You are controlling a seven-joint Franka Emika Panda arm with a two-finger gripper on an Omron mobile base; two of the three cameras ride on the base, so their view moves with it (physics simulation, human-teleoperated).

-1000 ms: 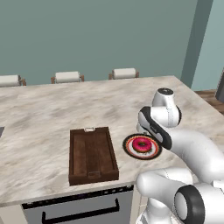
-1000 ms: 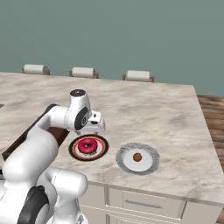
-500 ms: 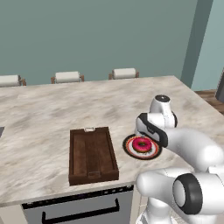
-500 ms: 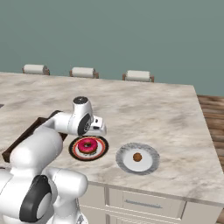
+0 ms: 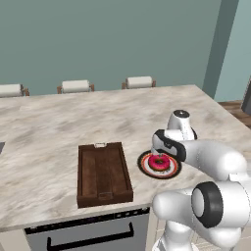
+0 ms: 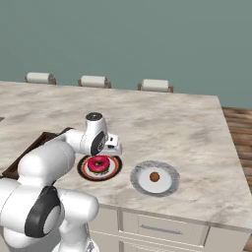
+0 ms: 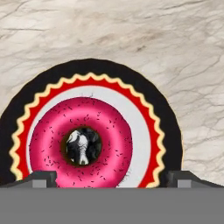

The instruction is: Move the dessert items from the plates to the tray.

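The two-finger gripper hangs just above the pink-frosted ring doughnut, which lies on the round plate with black rim, red ring and patterned white centre on the pale marble counter. Its dark fingertips stand wide apart, one at each side of the doughnut, so the pincer is open and holds nothing. To do the pickup well, I judge the hand should go straight down with the ring centred between the tips, stop before the tips press the plate, and close on the outer sides firmly enough to lift without squashing the soft frosting or dragging the plate. The dark brown wooden rectangular tray with slatted floor lies just beside that plate, toward the robot's left, so the carry should be short. The small round brown lump sits on the plain pale round plate at the other side. Against the earlier frames, the hand has come lower over the doughnut; plates, tray and both desserts lie as before.
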